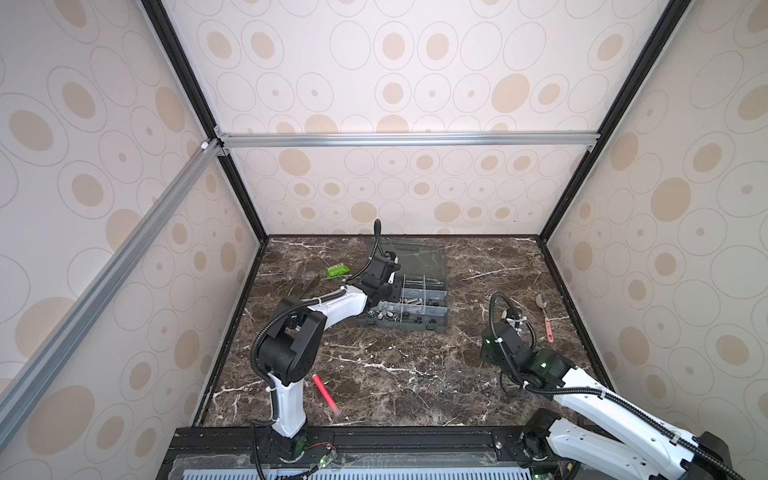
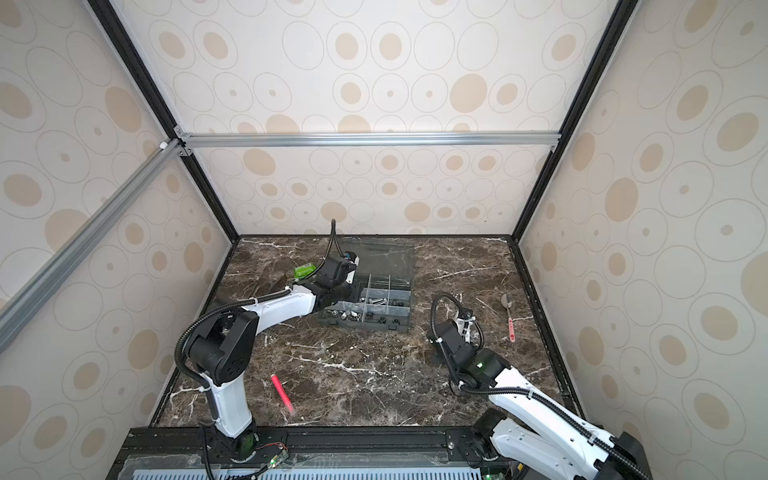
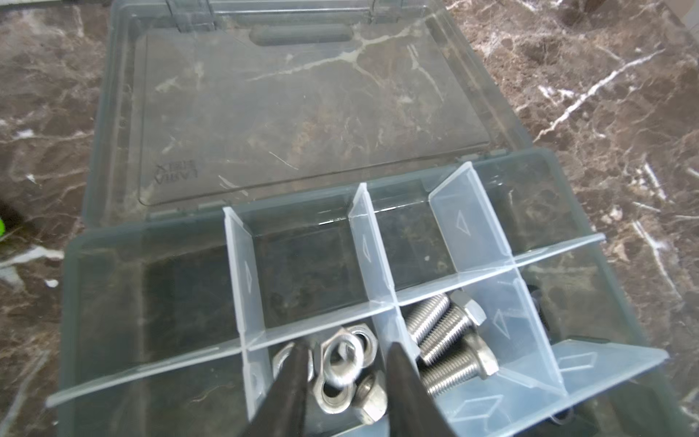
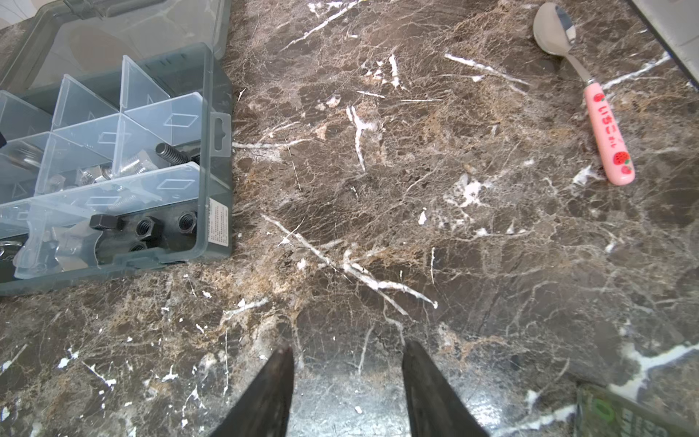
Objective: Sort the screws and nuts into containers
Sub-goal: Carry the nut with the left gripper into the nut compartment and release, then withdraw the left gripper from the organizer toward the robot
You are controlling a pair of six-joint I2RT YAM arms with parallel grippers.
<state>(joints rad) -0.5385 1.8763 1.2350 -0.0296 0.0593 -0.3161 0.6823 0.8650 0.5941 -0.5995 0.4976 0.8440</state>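
Hovering over the box: left end effector, jaws part-way apart, tips above the compartment holding the silver nuts. Nothing looks clamped. One nut between the tips is blurred, so I can't tell if it touches a pad.

Right end effector: well to the right of the box, jaws moderately apart and empty, well above the bare counter.

Parts:
- Silver screws are one compartment over from the nuts.
- A black screw and black nuts sit at the box's right end.
- I see no loose hardware outside the box.

Handling, my read:
- Nuts: light, rigid, smooth steel, so likely slippery. Pinch across opposite flats. They're piled, so expect neighbours to shift or ride up.
- Screws: heavier and will roll. Grip across the threaded shank near the head, where the threads give bite.
- Dividers: thin translucent plastic that probably flexes. Keep the tips off them.

Surface: dark glossy marble-look counter. It's hard, so dropped parts would skid, and black ones would be hard to spot.

Room:
- Patterned walls with an aluminium frame on three sides.
- Lid lies open flat behind the box.
- Packet is just off the box's back-left.
- Spoon is well to the right of the box.
- Pen is well in front of it.
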